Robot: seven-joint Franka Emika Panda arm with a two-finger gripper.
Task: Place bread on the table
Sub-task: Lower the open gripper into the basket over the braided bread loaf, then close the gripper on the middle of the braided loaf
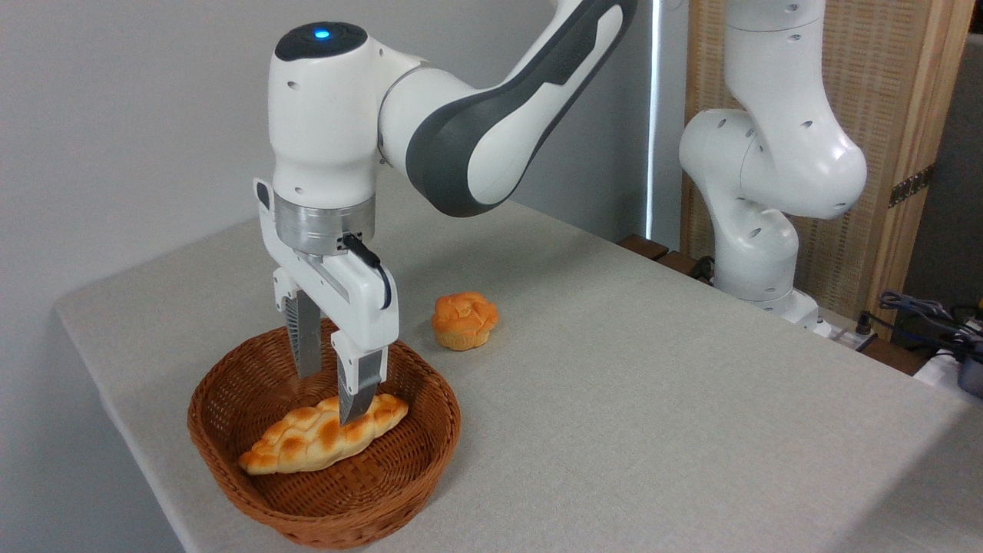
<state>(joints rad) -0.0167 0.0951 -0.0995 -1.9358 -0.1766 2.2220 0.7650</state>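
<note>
**Braided loaf in basket; gripper lowered over it, fingers apart**

The long braided loaf of bread (322, 440), pale cream with golden-orange browned bumps and pointed ends, lies on the floor of the round brown woven wicker basket (230, 395); it runs from the basket's lower left toward its right side; it is not on the cloth.

The basket stands on the large table covered in light grey-beige cloth (653, 384), near the table's front-left edge and toward its left corner.

The white two-finger gripper (330, 395) of the white and grey robot arm (476, 123) points straight down inside the basket's rim; its fingers (359, 388) stand apart with a clear gap between them; the near finger's tip overlaps the right half of the loaf in the picture; the far finger sits behind the loaf, its tip higher in the picture; whether either finger touches the loaf cannot be told; nothing is clamped.

A small round orange muffin-shaped bun (465, 320) rests on the cloth just beyond the basket to its right, apart from the rim, toward the middle of the table.

A blue light (321, 33) glows on top of the arm's wrist joint.
</note>
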